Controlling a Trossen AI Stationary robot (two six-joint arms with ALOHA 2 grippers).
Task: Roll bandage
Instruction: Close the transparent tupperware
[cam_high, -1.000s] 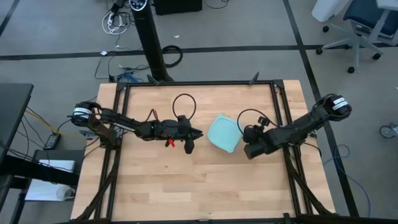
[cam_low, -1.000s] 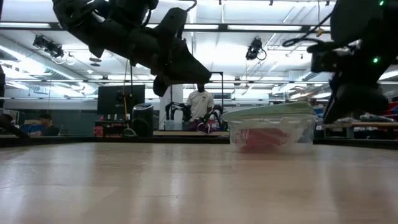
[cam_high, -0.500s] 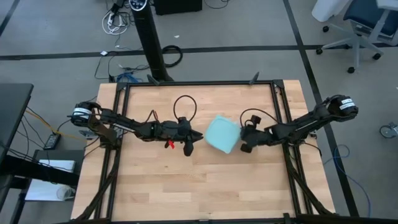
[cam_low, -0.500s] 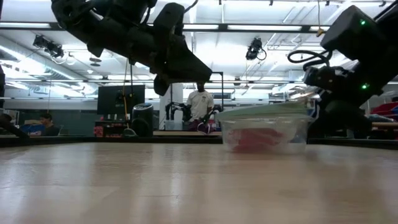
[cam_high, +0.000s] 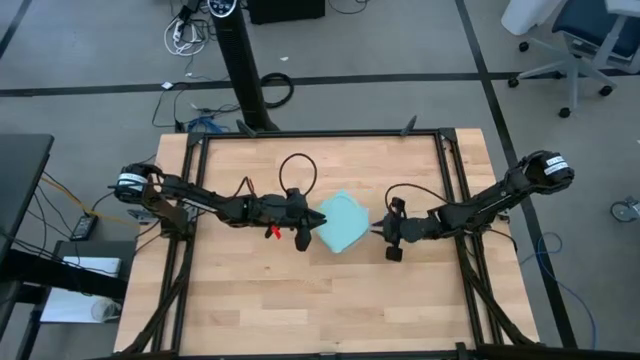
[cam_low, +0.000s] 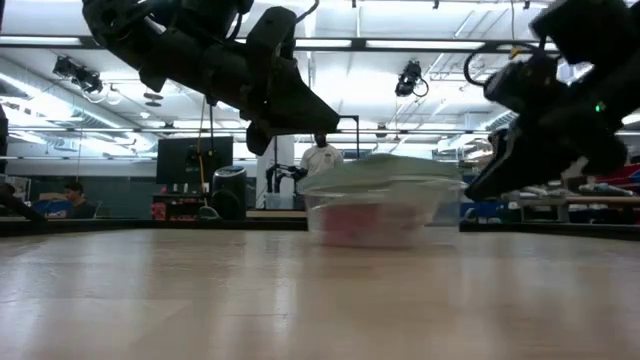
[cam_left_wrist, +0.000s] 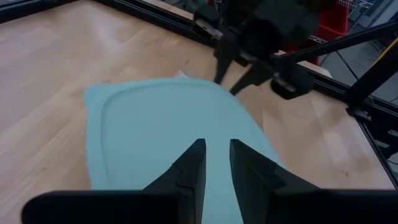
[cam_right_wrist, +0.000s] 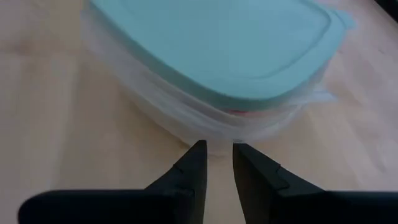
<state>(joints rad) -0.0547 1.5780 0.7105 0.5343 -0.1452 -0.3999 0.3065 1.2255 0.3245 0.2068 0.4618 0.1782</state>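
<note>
A clear square container with a light-blue lid (cam_high: 343, 222) stands on the wooden table near its middle. Red shows through its clear wall (cam_low: 350, 222), which I take for the bandage inside; its shape cannot be made out. My left gripper (cam_high: 318, 217) hangs above the lid's left edge (cam_left_wrist: 161, 137), clear of it, its fingers a narrow gap apart with nothing between them. My right gripper (cam_high: 377, 230) is at the container's right side, slanting down, its fingers also a narrow gap apart. My right gripper has its two fingertips (cam_right_wrist: 199, 149) against the lower part of the container's clear wall (cam_right_wrist: 214, 132), on the side facing the table's right edge. It comes from the right, slanting down. The container stands flat on the table, lid on.
Black frame rails (cam_high: 445, 170) run along the table's edges. A black cable loop (cam_high: 295, 165) lies behind my left arm. A small red bit (cam_high: 272, 230) shows beside my left arm. Bare wood (cam_high: 320, 300) fills the near half.
My right gripper has gone toward the table's left edge, sunk a little and tipped up nearer to level. The container has slid along the table to the left, staying upright, until its lid lies under my left gripper's tips.
</note>
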